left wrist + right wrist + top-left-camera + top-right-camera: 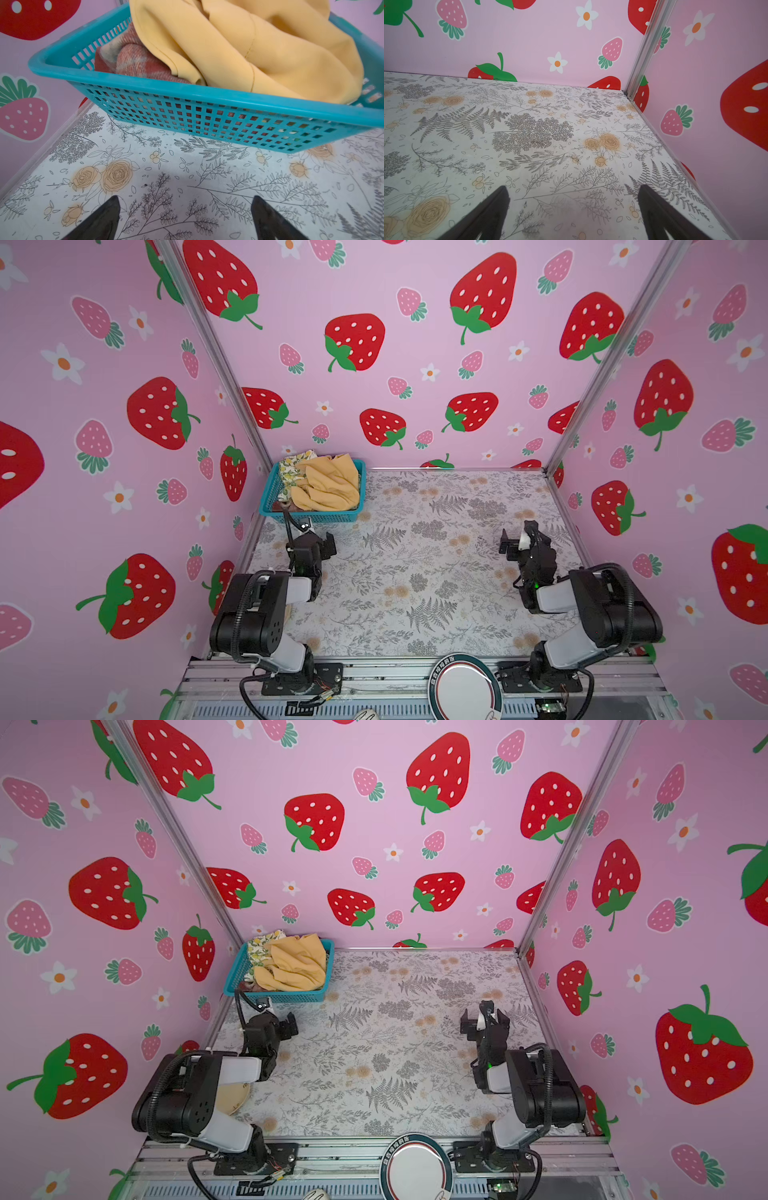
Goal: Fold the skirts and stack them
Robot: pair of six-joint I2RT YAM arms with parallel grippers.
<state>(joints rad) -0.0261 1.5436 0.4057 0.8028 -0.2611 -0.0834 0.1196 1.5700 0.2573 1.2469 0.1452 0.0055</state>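
- The left end effector (186,202) hovers just in front of the basket (316,516), fingers spread wide and holding nothing. It points at the basket's near wall, which suggests it is lined up for a first reach into the pile.
- The basket is teal plastic with a smooth, rounded rim and walls pierced by small square holes. All three skirts are bundled inside it, none folded or stacked yet, so the task looks to be at its very start.
- The lemon-print skirt (291,468) is tucked against the basket's far left side. It is thin cream cloth, crumpled, with small yellow fruit and green leaves.
- The plaid skirt (135,60) is wedged low in the basket's near left corner. Its red-brown and cream weave looks thick and slightly fuzzy, and most of it is buried.
- The mustard-yellow skirt (328,485) is heaped on top and fills most of the basket. It is smooth and heavy-draping, with soft rolled folds and a stitched seam. Being uppermost, it is probably the easiest to lift out first.
- The tabletop (436,572) to the right of the basket is a flat, matte sheet printed with grey ferns and tan roses, with room for folding.
- The right end effector (574,189) hangs well apart from the basket, across that open stretch. Its fingers are spread and empty, likely waiting to help flatten cloth.
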